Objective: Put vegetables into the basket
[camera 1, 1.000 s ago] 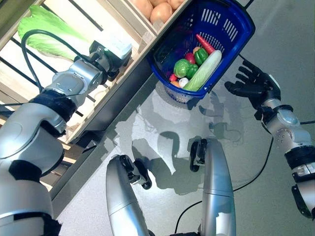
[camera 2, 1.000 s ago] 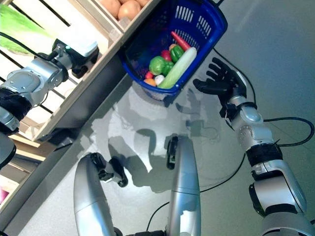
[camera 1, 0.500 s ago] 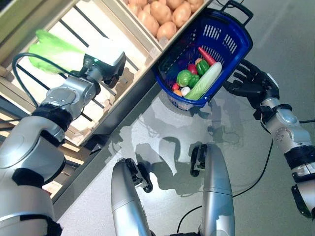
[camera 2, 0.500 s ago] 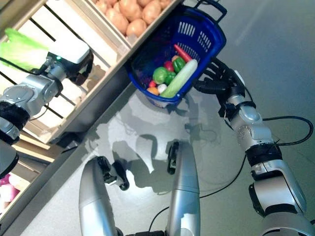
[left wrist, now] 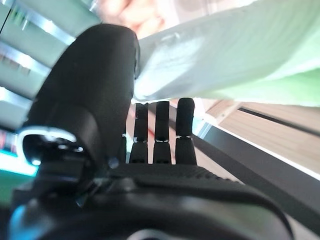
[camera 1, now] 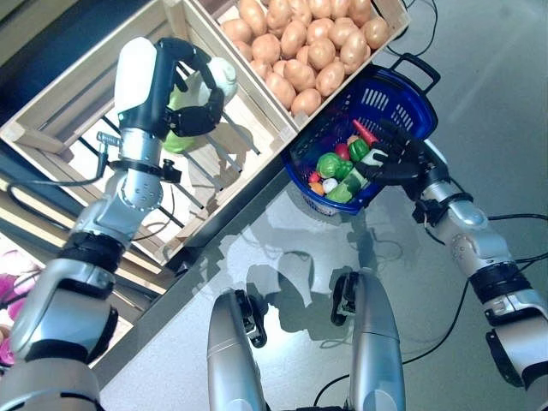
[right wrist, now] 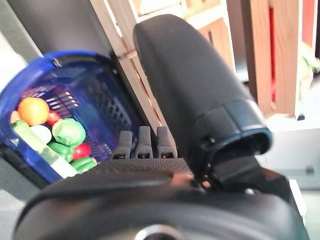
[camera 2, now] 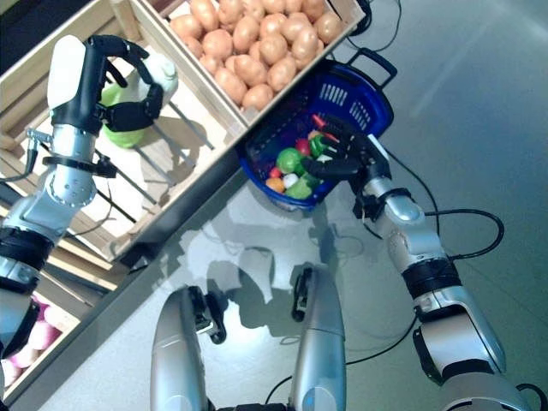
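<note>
Left hand at ten o'clock, curled round a pale green cabbage over a slatted wooden crate; right hand at two o'clock, straight fingers spread above a blue basket holding mixed vegetables, beside a crate of potatoes.

A pale green cabbage with a white stem end is up in a slatted wooden crate, clasped in the curled fingers of the left robot hand. The blue plastic basket with a black handle sits on the floor against the crates, tilted, holding a green pepper, a red carrot, a long pale Chinese cabbage and small round vegetables.
</note>
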